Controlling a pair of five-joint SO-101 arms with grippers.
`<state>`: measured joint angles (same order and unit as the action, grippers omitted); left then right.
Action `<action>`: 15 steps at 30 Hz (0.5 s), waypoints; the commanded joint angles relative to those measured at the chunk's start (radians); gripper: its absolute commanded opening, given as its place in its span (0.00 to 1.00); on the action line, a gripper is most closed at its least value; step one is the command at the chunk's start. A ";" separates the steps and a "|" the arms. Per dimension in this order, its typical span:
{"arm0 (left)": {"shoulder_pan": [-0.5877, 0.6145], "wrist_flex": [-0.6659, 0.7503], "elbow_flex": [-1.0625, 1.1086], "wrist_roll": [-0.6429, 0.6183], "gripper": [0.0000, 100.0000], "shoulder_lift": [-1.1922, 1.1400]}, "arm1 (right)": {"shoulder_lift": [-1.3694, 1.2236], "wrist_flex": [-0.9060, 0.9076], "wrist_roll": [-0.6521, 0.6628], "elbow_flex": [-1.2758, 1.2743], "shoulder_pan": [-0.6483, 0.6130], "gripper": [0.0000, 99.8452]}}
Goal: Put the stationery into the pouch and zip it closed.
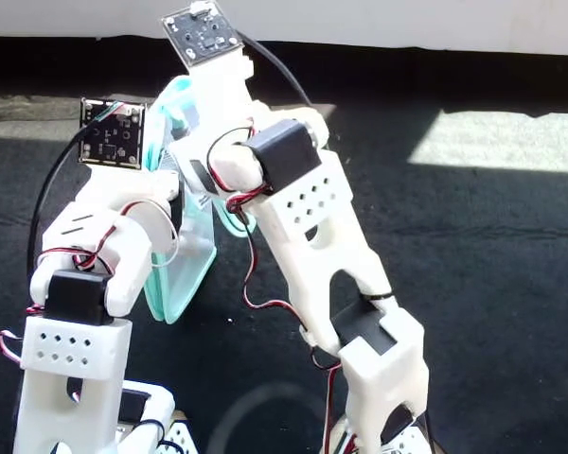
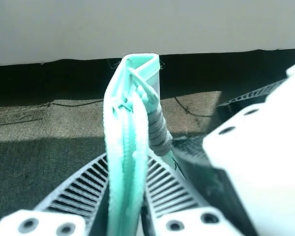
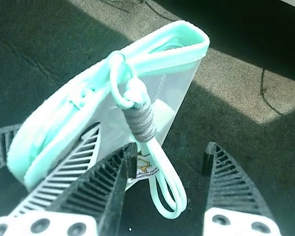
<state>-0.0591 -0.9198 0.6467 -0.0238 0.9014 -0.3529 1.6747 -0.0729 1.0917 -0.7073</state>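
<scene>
High view: two white arms rise from the near edge of the dark desk (image 1: 473,284), the left arm near left and the right arm beside it, both leaning toward the far side. Between them the mint pouch (image 1: 185,274) stands on its narrow end, left of centre. I cannot tell whether its lower end touches the desk. The left tool (image 2: 128,167) is narrow, its ribbed fingers (image 2: 83,189) pressed on either side of the pouch's zip band. Just beyond, the right tool (image 3: 171,147) is spread wide, gripping nothing. The zip's cord loop (image 3: 167,191) hangs between its jaws, close beside one of them. A sunlit patch (image 1: 502,142) lies far right.
</scene>
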 commanded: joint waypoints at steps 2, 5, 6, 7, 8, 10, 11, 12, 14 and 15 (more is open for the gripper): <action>-0.013 0.009 -0.025 0.009 0.01 -0.002 | 0.008 -0.058 -0.012 0.036 -0.038 0.22; -0.013 0.009 -0.024 0.009 0.01 -0.002 | 0.010 -0.050 -0.049 0.047 -0.079 0.22; -0.013 0.009 -0.024 0.009 0.01 -0.002 | 0.008 -0.048 -0.068 0.058 -0.090 0.22; -0.013 0.009 -0.025 0.009 0.01 0.002 | 0.005 -0.048 -0.083 0.067 -0.094 0.22; -0.013 0.009 -0.028 0.009 0.01 0.004 | 0.004 -0.056 -0.095 0.071 -0.096 0.22; -0.013 0.009 -0.031 0.009 0.01 0.007 | 0.001 -0.081 -0.101 0.067 -0.094 0.22; -0.013 0.009 -0.041 0.009 0.01 0.007 | -0.001 -0.096 -0.101 0.065 -0.091 0.22; -0.013 0.008 -0.051 0.009 0.01 0.007 | -0.004 -0.108 -0.098 0.064 -0.090 0.22; -0.013 0.005 -0.062 0.009 0.01 0.007 | -0.027 -0.134 -0.097 0.064 -0.074 0.22; -0.013 0.002 -0.067 0.009 0.01 0.007 | -0.044 -0.142 -0.097 0.070 -0.067 0.22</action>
<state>-0.0575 -0.9198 0.6268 -0.0253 0.8968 -0.3790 1.5719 -0.1603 1.1254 -0.7672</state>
